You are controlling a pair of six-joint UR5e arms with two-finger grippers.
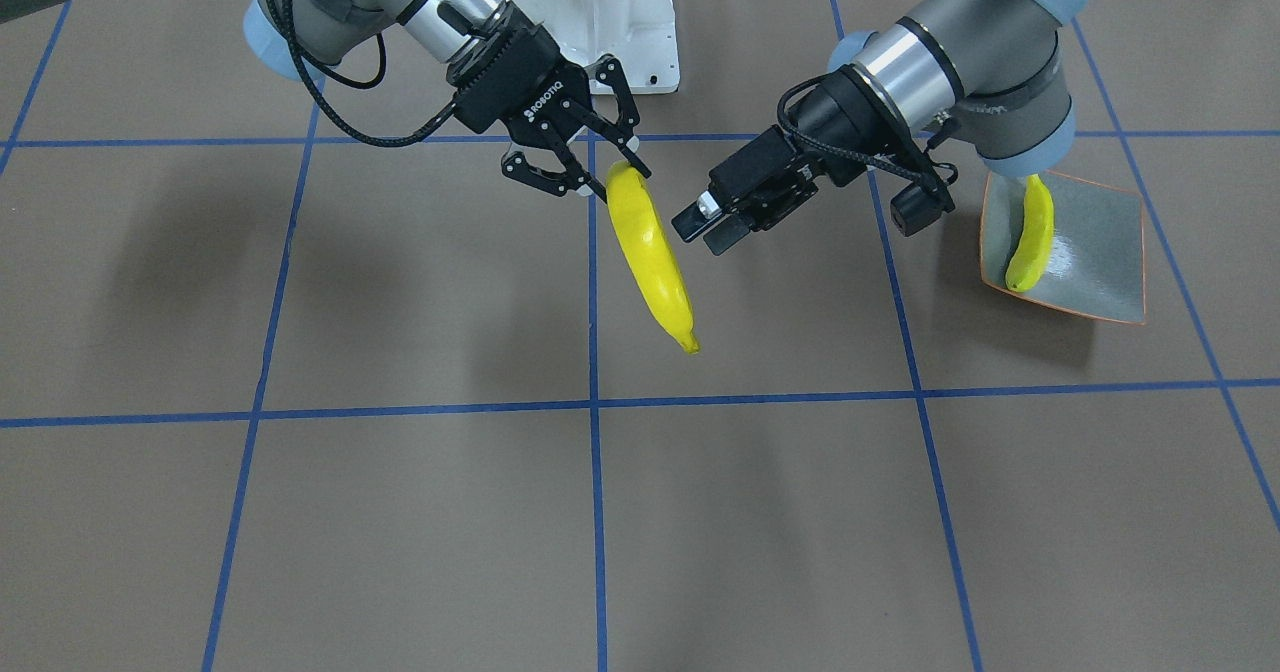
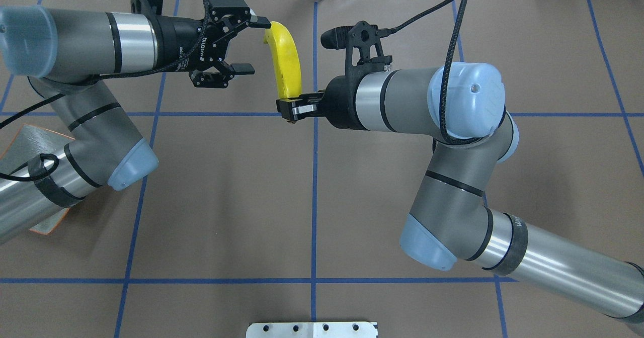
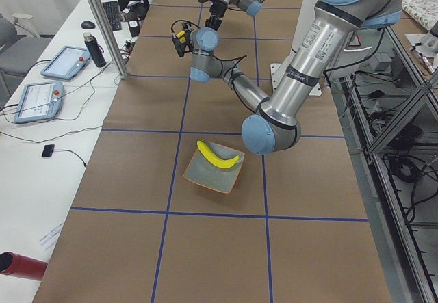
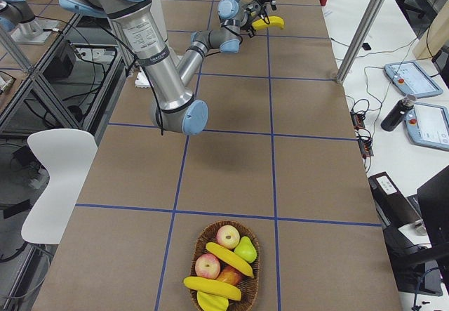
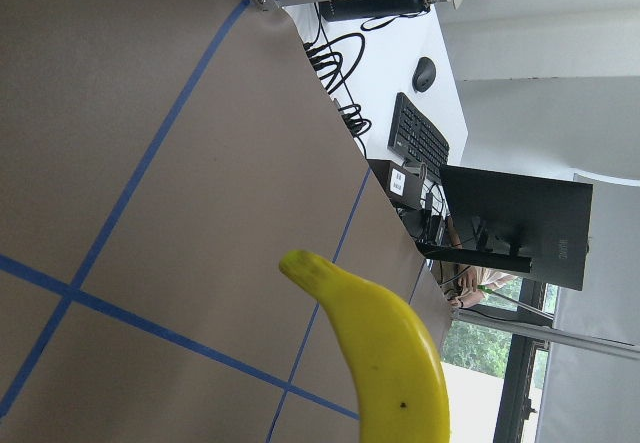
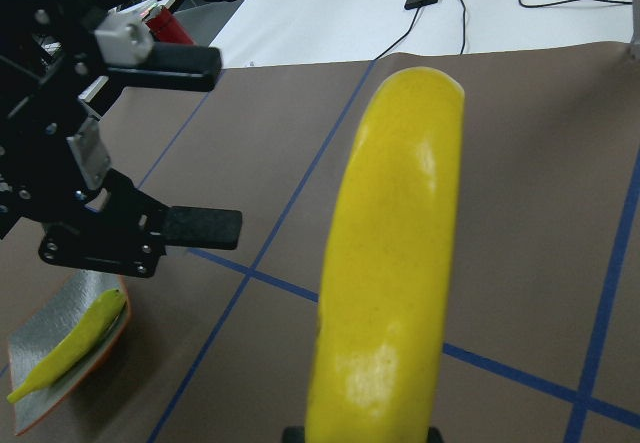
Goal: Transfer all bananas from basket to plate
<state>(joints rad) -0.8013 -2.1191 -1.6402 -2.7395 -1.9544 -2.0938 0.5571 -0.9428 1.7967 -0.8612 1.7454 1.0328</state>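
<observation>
Four bananas are certain. One held banana (image 1: 650, 252) is at the upper centre of the front-facing view, and a second banana (image 1: 1032, 232) lies on the single plate (image 1: 1100, 262) at its right edge. A third banana (image 4: 228, 258) and a fourth banana (image 4: 212, 288) lie in the one basket (image 4: 196, 255) at the bottom of the right-side view. A yellow piece (image 4: 210, 302) at its lower rim may be a fifth; I cannot tell. The basket also holds an upper apple (image 4: 227, 236), a lower apple (image 4: 208, 265) and one green pear (image 4: 245, 250). There are two grippers, the left gripper (image 2: 251, 45) and the right gripper (image 2: 294, 107).
</observation>
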